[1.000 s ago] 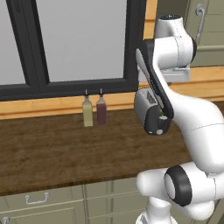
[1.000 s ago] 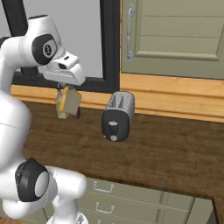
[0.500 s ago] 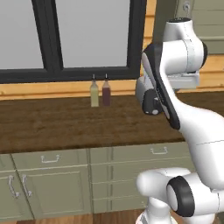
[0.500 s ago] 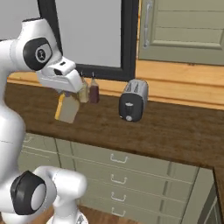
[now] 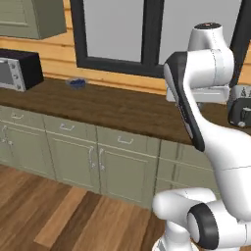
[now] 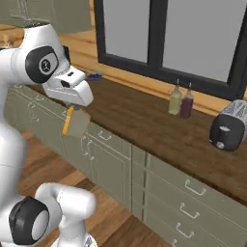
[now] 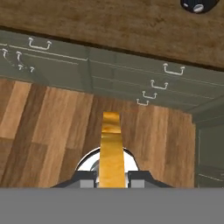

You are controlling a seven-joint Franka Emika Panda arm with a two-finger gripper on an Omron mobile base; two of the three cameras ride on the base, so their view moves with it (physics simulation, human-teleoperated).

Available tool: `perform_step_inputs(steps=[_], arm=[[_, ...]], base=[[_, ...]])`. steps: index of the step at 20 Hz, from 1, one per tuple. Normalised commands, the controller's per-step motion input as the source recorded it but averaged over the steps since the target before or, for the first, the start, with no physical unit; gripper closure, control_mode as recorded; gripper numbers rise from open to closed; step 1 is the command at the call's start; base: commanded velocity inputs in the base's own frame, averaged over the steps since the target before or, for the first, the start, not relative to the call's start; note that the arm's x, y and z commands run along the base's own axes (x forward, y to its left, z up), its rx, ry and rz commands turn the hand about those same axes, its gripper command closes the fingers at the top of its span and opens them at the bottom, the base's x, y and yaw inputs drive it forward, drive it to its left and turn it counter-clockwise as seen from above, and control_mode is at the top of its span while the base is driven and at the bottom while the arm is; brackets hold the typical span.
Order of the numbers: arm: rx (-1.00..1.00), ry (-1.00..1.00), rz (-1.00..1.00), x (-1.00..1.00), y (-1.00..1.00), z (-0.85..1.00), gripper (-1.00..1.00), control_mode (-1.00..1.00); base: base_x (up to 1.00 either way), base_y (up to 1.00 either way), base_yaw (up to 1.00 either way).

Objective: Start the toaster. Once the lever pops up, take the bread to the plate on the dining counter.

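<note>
The dark wood worktop (image 6: 144,120) is running along the wall beyond the gripper (image 6: 72,126), bearing the toaster (image 6: 229,128) far off to the gripper's right and two bottles (image 6: 181,101) standing side by side between them, near the window. A small blue object (image 5: 76,84) and a boxy glass-door oven (image 5: 19,69) are sitting on it further along. Wood-plank floor (image 7: 52,127) is lying below the gripper.

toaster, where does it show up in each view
Left base view: the toaster sits at the right edge, partly behind the arm.
Right base view: right side, on the dark worktop, right of the two bottles.
Hand view: its dark end peeks in at the top edge.
Shared landmark: the worktop.
</note>
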Motion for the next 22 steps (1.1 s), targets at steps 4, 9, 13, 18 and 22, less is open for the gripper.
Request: perform_step_inputs(steps=[4,9,13,18,22], arm=[[0.00,0.00,0.00,0.00,0.00,0.00,1.00,1.00],[0.00,0.00,0.00,0.00,0.00,0.00,1.00,1.00],[0.00,0.00,0.00,0.00,0.00,0.00,1.00,1.00],[0.00,0.00,0.00,0.00,0.00,0.00,1.00,1.00],[0.00,0.00,0.00,0.00,0.00,0.00,1.00,1.00]], base=[[-0.09,0.51,0.81],[0.00,0.57,0.82],[0.00,0.57,0.83],[0.05,0.53,0.81],[0.35,0.43,0.77]])
